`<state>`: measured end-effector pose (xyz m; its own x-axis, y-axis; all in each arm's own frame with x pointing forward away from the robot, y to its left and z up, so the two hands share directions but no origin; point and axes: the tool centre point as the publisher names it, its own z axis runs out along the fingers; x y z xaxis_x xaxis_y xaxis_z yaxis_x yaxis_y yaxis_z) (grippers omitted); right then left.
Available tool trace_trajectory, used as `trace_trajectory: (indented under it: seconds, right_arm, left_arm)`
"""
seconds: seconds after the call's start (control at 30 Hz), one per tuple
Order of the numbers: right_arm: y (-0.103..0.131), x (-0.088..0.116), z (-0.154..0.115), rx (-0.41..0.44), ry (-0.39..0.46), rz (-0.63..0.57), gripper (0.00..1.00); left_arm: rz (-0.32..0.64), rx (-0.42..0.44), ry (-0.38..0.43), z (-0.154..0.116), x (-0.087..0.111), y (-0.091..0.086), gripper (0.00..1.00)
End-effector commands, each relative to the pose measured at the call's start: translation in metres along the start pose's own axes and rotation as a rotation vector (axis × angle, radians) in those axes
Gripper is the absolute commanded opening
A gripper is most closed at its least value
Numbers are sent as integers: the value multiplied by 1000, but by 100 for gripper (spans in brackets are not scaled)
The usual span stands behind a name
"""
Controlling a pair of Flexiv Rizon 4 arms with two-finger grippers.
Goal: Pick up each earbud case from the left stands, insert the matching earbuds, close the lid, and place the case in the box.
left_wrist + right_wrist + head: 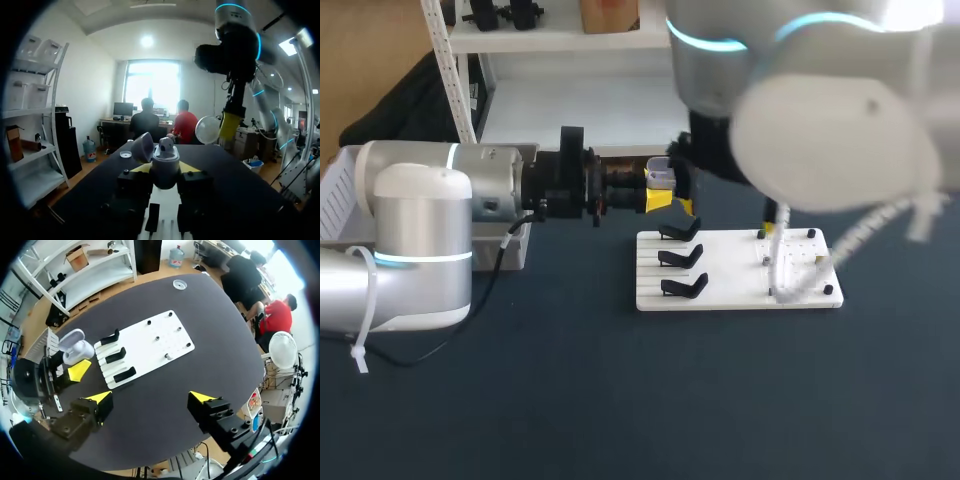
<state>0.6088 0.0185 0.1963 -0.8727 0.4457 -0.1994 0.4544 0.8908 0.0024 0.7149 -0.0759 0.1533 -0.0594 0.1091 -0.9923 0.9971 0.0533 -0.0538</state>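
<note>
A white earbud case (660, 179) with its lid standing open is held above the table's far middle by my left gripper (662, 197), shut on it from both sides. In the left wrist view the case (165, 161) sits between the yellow tips, its lid (143, 147) tipped to one side. My right gripper (150, 398) hangs high over the table, open and empty, well apart from the case (75, 347). The three black stands (116, 356) on the white board (150, 342) are bare.
Small pegs (765, 258) stand on the board's right half (800, 290). A white basket (338, 195) sits at the table's far left. A small white disc (179, 284) lies on the dark tabletop beyond the board.
</note>
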Motion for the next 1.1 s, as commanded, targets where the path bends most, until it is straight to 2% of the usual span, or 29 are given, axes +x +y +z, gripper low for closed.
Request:
trace_trajectory:
  seconds: [0.03, 0.23, 0.83, 1.0, 1.1]
  right_arm:
    - [-37, 10, 9, -240, -96, 34, 100]
    - [-52, 19, 30, -201, -62, 53, 100]
    - [-52, 19, 30, -201, -62, 53, 100]
    - [-46, 18, 63, -251, -93, -54, 100]
    - [-47, 16, 82, -241, -127, -119, 100]
  left_arm:
    - [1, -2, -2, 0, 1, 0, 0]
    - [1, -2, -2, 0, 1, 0, 0]
    - [1, -2, -2, 0, 1, 0, 0]
    - [1, -2, -2, 0, 1, 0, 0]
    - [1, -2, -2, 0, 1, 0, 0]
